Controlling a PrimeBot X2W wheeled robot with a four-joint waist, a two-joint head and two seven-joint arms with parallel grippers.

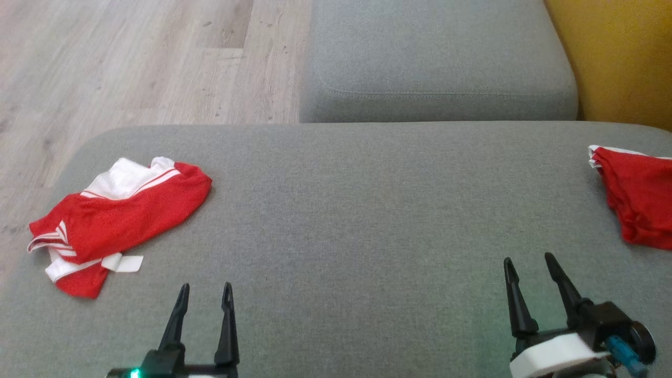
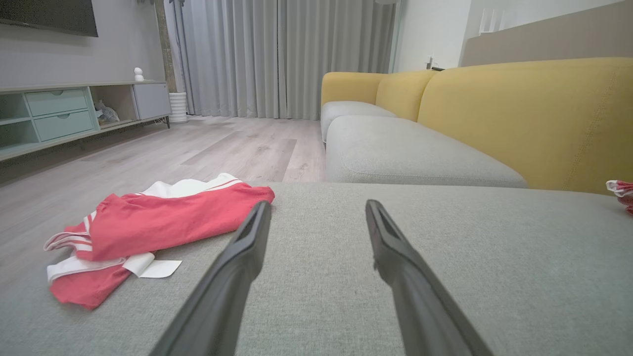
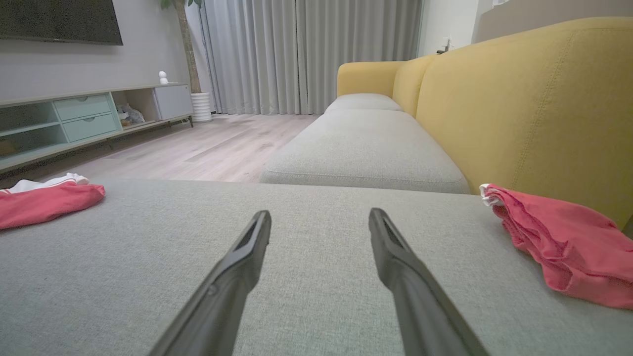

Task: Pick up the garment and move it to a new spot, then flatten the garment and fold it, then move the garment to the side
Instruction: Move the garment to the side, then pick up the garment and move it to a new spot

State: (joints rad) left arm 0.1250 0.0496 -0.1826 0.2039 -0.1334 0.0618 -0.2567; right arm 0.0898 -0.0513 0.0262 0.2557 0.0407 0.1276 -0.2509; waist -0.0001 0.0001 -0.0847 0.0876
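Left claw [image 1: 206, 286], right claw [image 1: 527, 257] gape empty over bare cushion [image 1: 357, 210]; left garment [image 1: 121, 220], right garment [image 1: 640, 199] hug its edges.

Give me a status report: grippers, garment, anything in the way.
Left gripper open, empty, over the grey cushion. Right gripper open, empty. Red-and-white garment crumpled at cushion's left end; second red garment at right edge. Path to both unobstructed.

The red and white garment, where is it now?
In the head view the red and white garment lies crumpled at the left end of the gray cushion, near the floor, ahead and left of the left claw.
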